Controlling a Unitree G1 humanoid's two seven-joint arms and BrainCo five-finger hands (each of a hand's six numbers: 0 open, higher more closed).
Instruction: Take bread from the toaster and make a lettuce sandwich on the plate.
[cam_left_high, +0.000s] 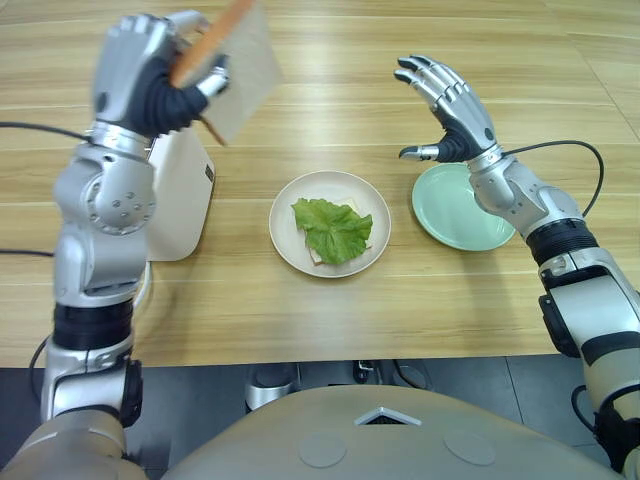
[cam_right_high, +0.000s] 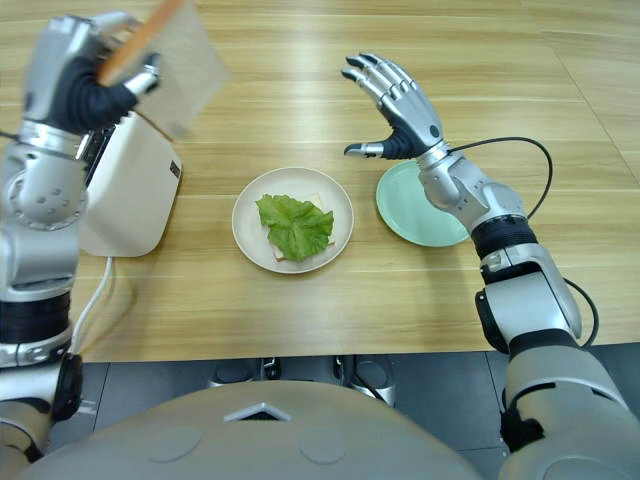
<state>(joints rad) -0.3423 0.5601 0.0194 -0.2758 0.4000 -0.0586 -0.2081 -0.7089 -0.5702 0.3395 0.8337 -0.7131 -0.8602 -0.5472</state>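
Left hand (cam_left_high: 150, 75) is pinching the slice (cam_left_high: 240, 75) by one crusty edge, fingers curled around it, and is holding it up high. Right hand (cam_left_high: 450, 105) is hovering with fingers spread, holding nothing.

Table (cam_left_high: 330, 110) is lying well below the left hand, so a drop from here is probably landing the bread on bare wood, outside the plate.

Toaster (cam_left_high: 182, 205) is standing below the left hand and forearm. A wrist dipping too early on the way across is risking a knock against its top.

Plate (cam_left_high: 283, 235) is sitting below and to the right of the left hand, between the two hands. Green dish (cam_left_high: 455, 220) is lying just under the right hand, beside the plate. Overshooting is risking the bread going onto the wrong one, or the left hand bumping the right hand.

Slice is sticking out tilted to the right of the fingers with most of it unsupported, so it is liable to be pivoting or slipping in so narrow a grip.

Lettuce (cam_left_high: 332, 228) is lying ruffled on the base slice (cam_left_high: 318, 258) on the plate. Bread coming down slanted is likely pushing the leaf sideways or landing askew.
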